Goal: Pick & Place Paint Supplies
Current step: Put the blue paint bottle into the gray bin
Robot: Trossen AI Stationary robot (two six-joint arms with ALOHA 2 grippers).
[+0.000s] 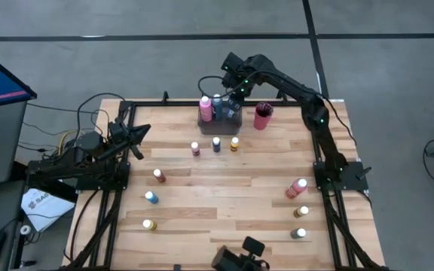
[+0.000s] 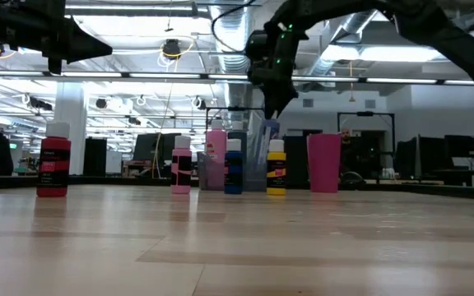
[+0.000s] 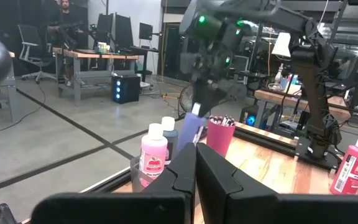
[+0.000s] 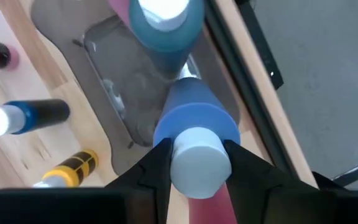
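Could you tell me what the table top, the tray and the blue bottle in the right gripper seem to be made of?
The table top looks like pale varnished wood: plank seams and grain show, with a soft sheen in the low view. The tray seems clear plastic; the surface beneath shows through it. The blue bottle, held by the right gripper, looks like smooth matte plastic with a pale cap, though that is a guess.

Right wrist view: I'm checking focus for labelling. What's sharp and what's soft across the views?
Right wrist view: the blue bottle is mid-frame, soft; its pale cap sits between the jaws. Low view: ceiling lights glare, bare foreground table blurred. Left wrist view: right gripper smeared.
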